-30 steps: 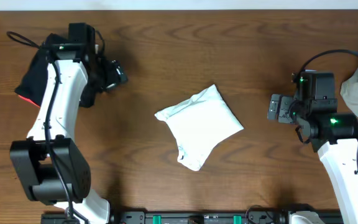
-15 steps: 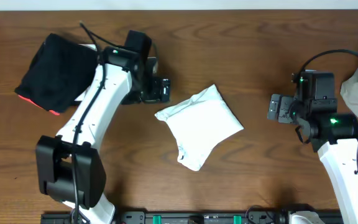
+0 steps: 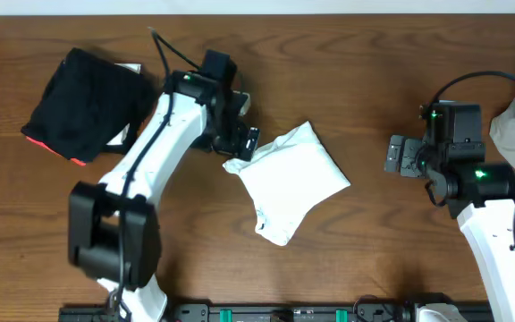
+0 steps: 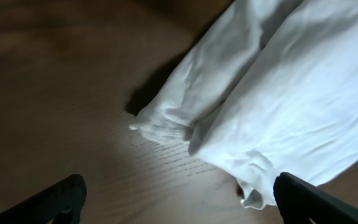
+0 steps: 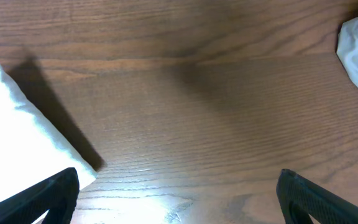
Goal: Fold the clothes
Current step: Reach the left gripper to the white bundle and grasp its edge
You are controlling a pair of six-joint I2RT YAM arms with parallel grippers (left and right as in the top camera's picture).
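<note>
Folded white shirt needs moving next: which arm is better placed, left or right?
Left. The left gripper hangs open at the upper-left corner of the white T-shirt, which covers the upper right of its wrist view. The right gripper, also open, sits well apart from it across the table.

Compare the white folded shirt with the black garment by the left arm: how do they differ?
Colour: the white T-shirt is plain white, while the black garment is black with a red-orange edge.
Place: the T-shirt lies mid-table, and the black garment lies at the far left.
Access: the left gripper is open at the T-shirt's corner, while the black garment lies away from both grippers.
Both are folded bundles lying on the table.
</note>
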